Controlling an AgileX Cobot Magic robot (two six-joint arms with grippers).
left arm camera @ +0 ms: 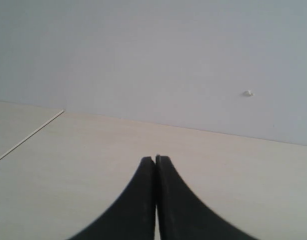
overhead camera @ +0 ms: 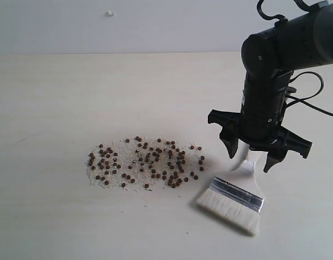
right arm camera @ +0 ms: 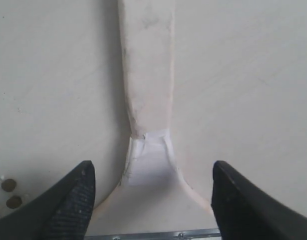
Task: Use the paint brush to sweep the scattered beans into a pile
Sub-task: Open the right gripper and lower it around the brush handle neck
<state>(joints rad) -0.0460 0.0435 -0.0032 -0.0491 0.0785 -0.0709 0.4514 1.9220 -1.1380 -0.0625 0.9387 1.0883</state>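
Note:
The beans (overhead camera: pixel 145 162) lie in a loose oval patch on the table, mixed with fine white grains; two of them show at the edge of the right wrist view (right arm camera: pixel 11 193). To their right the paint brush (overhead camera: pixel 234 197) lies flat, cream bristles toward the front, silver ferrule (overhead camera: pixel 238 194) behind them. Its pale handle (right arm camera: pixel 147 75) runs back under my right gripper (overhead camera: pixel 252 157). That gripper (right arm camera: pixel 151 172) hovers open, one finger on each side of the handle's base, touching nothing. My left gripper (left arm camera: pixel 155 159) is shut and empty, away from the brush, over bare table.
The pale wooden table (overhead camera: pixel 58 97) stretches around the patch, with a grey wall (overhead camera: pixel 128 24) behind it. A small white speck (overhead camera: pixel 110 13) sticks to the wall. A thin seam line (left arm camera: pixel 28 136) crosses the table near the left arm.

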